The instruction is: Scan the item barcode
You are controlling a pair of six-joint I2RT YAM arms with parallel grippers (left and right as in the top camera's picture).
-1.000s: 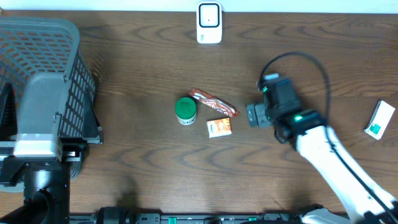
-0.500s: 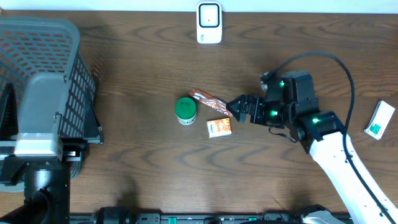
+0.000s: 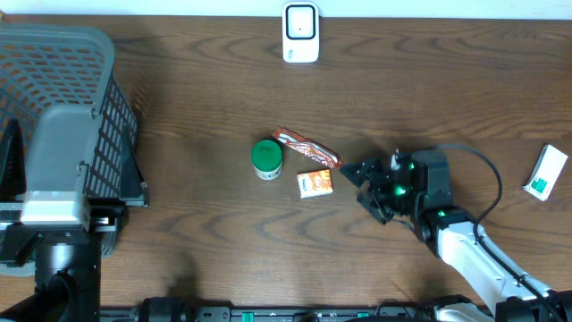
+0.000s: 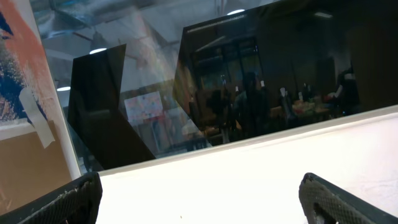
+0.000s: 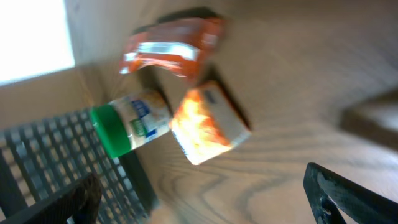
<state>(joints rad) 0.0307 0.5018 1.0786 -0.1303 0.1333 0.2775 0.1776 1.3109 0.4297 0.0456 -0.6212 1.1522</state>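
Three items lie mid-table: a small orange box [image 3: 315, 183], a green-lidded jar [image 3: 266, 159] and an orange-red snack packet [image 3: 307, 148]. No barcode shows on any of them. The white scanner [image 3: 300, 33] stands at the far edge. My right gripper [image 3: 363, 185] is open just right of the orange box, apart from it. In the right wrist view the box [image 5: 208, 127], jar [image 5: 127, 127] and packet [image 5: 171, 43] lie ahead of the open right gripper [image 5: 202, 180], blurred. My left gripper [image 4: 199, 183] is open and empty, facing a bright surface and dark windows.
A grey mesh basket [image 3: 63, 89] fills the left side, with the left arm's base in front of it. A white carton with green print [image 3: 545, 172] lies near the right edge. Bare wood surrounds the three items.
The right arm has swung round and come forward and down, bringing its open gripper in beside the orange box. The items and the left arm have not moved.
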